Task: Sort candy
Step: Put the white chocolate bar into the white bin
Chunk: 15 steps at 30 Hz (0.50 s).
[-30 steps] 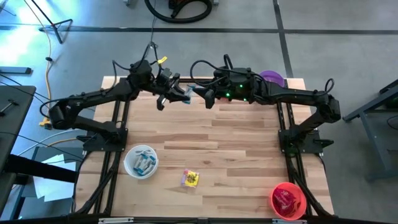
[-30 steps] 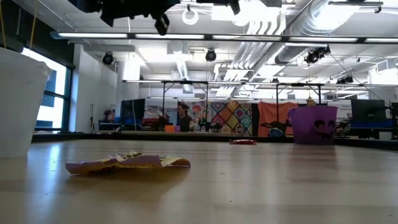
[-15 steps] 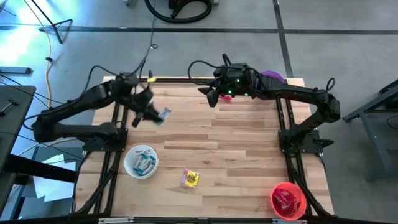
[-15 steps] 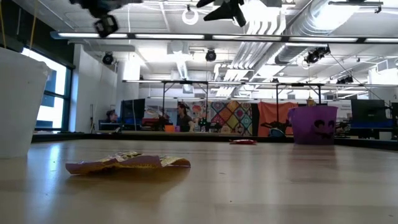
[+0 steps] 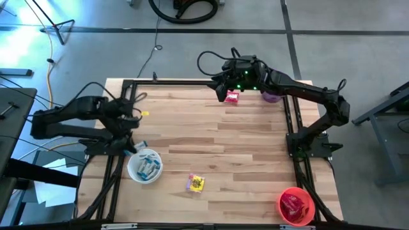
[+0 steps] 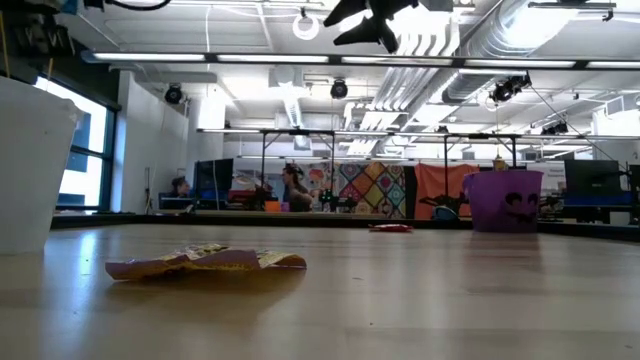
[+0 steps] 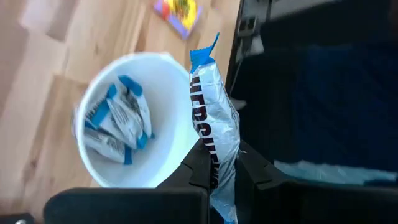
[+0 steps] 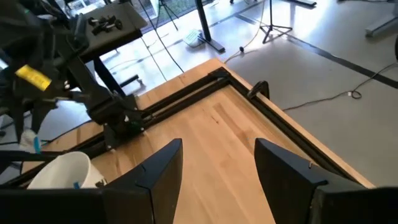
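Observation:
My left gripper (image 5: 132, 145) hovers at the table's left edge, just beside the white bowl (image 5: 145, 166), shut on a light blue and white candy (image 7: 213, 118). The bowl (image 7: 106, 168) holds several more blue and white candies (image 7: 118, 124). A yellow candy (image 5: 195, 184) lies flat on the near middle of the table. A red candy (image 5: 231, 97) lies flat near the far edge. My right gripper (image 5: 216, 82) is open, raised above the far edge next to the red candy and touching nothing. My left gripper pinches the blue and white candy between its two fingers, at the lower part of the wrapper (image 7: 217, 165). The wrapper is lifted clear and sticks out past the fingertips, its blue crimped end (image 7: 204, 56) beside the white bowl's rim.
A purple bowl (image 5: 271, 96) stands at the far right, partly under my right arm. A red bowl (image 5: 295, 206) with red candies sits at the near right corner. Bare wood lies between them. Black frame rails run along the table's left and right sides.
My left gripper has swung from the middle of the far edge, where it stood close to my right gripper, toward the left and near, ending beside the white bowl with the blue and white candy in its hold. My right gripper drew back slightly toward the far edge, uncovering the red candy.

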Motion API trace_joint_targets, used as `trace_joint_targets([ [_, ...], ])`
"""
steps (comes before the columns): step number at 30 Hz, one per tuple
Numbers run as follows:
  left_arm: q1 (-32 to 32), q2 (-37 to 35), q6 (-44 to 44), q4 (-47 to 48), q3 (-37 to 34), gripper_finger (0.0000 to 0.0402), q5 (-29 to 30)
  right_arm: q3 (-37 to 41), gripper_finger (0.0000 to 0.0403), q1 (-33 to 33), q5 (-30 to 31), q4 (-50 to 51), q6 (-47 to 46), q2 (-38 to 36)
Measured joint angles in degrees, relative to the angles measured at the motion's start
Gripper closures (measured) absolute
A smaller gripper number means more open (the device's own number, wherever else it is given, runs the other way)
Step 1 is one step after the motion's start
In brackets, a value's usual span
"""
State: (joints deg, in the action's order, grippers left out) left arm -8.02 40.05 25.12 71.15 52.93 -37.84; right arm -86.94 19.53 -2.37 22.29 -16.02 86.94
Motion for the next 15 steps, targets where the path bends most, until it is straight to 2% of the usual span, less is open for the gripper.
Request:
trace_joint_targets([
  [5,5.28,1.61,0.34,-3.92,-5.33,0.0392,0.06,0.0,0.021,0.89,-0.09,3.47,0.06,0.0],
  [12,9.45,2.87,2.68,-13.33,-12.49,0.0379,-1.41,0.0,0.021,2.18,-0.07,7.86,0.39,0.0],
  [15,11.15,3.6,3.16,-15.92,-14.53,0.0363,1.25,0.15,0.021,3.15,1.04,8.79,1.08,0.07],
])
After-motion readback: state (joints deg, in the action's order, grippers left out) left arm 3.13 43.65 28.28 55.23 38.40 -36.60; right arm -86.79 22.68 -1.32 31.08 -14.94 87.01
